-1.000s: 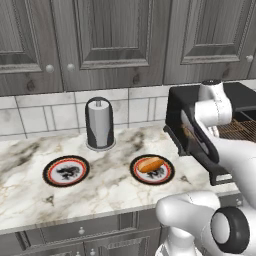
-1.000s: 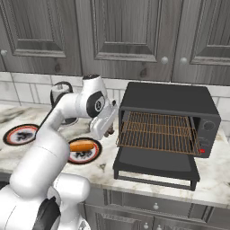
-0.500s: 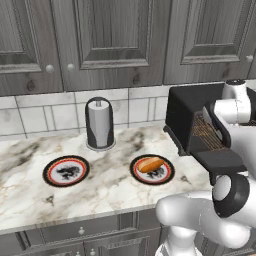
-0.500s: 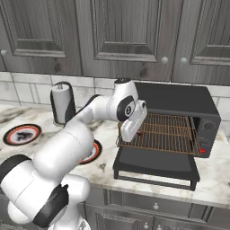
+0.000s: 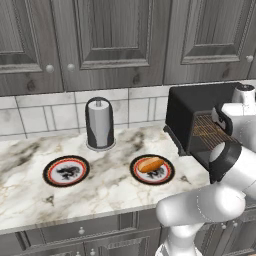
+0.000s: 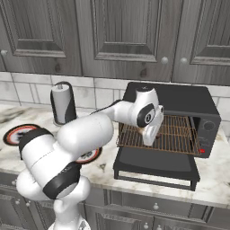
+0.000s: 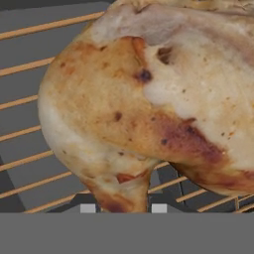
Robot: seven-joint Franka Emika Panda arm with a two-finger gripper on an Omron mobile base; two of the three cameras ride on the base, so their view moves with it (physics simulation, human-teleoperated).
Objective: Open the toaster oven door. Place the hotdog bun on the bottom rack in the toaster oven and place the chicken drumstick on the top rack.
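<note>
Arm reaching into open oven (image 6: 179, 112), gripper (image 6: 150, 134) closed on drumstick (image 7: 149, 94) above rack (image 6: 175, 134). Bun (image 5: 151, 164) on plate (image 5: 167, 175), marble counter (image 5: 30, 200), at 9 o'clock from oven.

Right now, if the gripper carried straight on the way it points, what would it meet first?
The chicken drumstick held in the gripper would probably land first on the wire rack behind it; depth is unclear.

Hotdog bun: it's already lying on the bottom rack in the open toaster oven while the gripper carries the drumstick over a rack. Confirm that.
Not quite. The hotdog bun is still on its plate on the counter, as the left base view shows, not on a rack. The rest holds: the toaster oven stands open, and the gripper holds the chicken drumstick over a rack.
</note>
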